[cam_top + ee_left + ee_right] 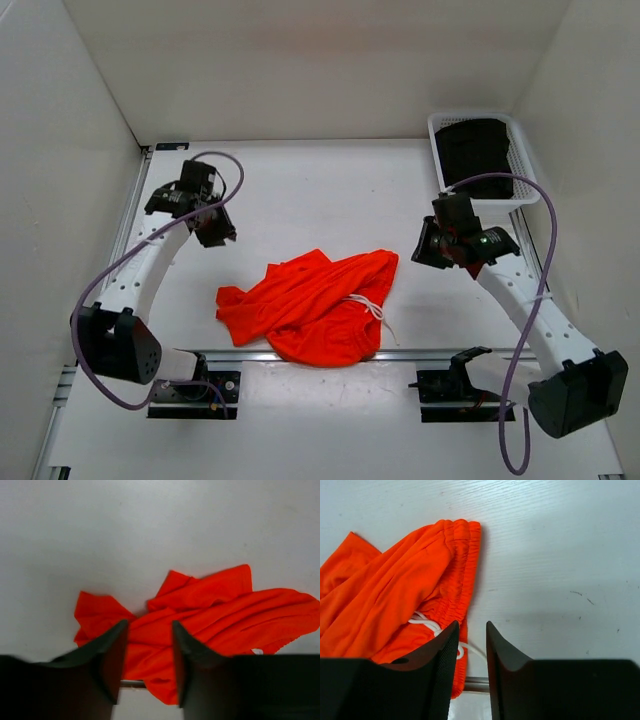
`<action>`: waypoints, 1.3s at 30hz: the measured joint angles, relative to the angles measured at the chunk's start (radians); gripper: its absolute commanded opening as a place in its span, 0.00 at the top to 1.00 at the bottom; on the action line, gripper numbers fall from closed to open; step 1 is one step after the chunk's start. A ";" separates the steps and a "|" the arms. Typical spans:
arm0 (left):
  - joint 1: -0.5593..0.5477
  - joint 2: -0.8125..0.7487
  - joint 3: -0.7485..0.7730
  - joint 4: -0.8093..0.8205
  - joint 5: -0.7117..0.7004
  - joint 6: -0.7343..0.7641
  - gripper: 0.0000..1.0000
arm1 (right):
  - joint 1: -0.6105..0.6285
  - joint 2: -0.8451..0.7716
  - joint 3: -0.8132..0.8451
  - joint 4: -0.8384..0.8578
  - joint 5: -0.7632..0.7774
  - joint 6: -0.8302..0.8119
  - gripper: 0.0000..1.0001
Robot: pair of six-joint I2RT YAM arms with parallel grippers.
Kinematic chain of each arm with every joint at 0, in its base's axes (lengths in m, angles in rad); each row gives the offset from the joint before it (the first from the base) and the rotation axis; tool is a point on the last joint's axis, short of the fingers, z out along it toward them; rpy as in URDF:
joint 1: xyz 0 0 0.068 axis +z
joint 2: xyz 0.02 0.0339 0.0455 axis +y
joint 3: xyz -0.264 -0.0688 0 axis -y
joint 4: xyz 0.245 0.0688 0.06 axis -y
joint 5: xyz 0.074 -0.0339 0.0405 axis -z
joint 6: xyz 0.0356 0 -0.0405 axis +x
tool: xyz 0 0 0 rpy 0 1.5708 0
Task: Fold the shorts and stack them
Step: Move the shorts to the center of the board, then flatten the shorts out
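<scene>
Toward the table's [300,190] far left corner, the left claw [213,232] hangs above the bare surface, well apart from the shorts [310,305]. In its wrist view the left claw [149,622] is released: its two dark fingers [112,655] stand apart with nothing between them, and the shorts [210,610] lie beyond their tips.

At the middle of the near edge the shorts lie in a crumpled orange-red heap, one leg spread toward the left side and the bottom of the heap overlapping the metal rail [440,352] that runs along that edge. A white drawstring [372,308] trails out of the right part of the heap.

Just right of the shorts hangs the right claw [428,250]. Seen from its wrist, the right claw [472,623] is also released, its fingers [442,660] only narrowly parted and grasping nothing; the gathered waistband [462,565] and drawstring [427,624] lie just left of them.

In the far right corner sits a white basket [520,125] with dark cloth [475,150] inside.
</scene>
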 measured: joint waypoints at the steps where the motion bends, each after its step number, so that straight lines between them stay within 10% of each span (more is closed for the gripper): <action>1: -0.002 -0.011 -0.040 -0.004 0.001 -0.007 0.70 | 0.015 -0.013 0.000 -0.005 0.011 0.004 0.72; 5: -0.016 -0.074 -0.229 -0.012 0.007 -0.058 0.53 | 0.074 -0.074 -0.009 -0.005 0.026 0.037 0.74; 6: -0.024 -0.100 -0.283 -0.014 0.015 -0.084 0.33 | 0.085 -0.082 -0.023 0.000 0.024 0.047 0.64; 8: -0.055 -0.159 -0.386 -0.022 0.043 -0.132 0.24 | 0.103 -0.080 -0.056 0.002 0.020 0.079 0.51; 11: -0.111 -0.256 -0.512 -0.027 0.077 -0.209 0.22 | 0.130 -0.036 -0.097 0.013 -0.007 0.128 0.31; 22: -0.278 -0.305 -0.782 0.089 0.163 -0.437 0.22 | 0.120 0.352 -0.037 0.177 -0.132 0.265 0.43; 27: -0.281 -0.200 -0.783 0.150 0.148 -0.460 0.53 | 0.116 0.516 0.071 0.221 -0.124 0.288 0.61; 29: -0.281 -0.169 -0.781 0.163 0.131 -0.465 0.87 | 0.116 0.560 0.108 0.226 -0.107 0.286 0.89; 39: -0.197 -0.095 -0.565 0.087 0.028 -0.383 0.90 | 0.140 0.649 0.292 0.151 -0.009 0.241 1.00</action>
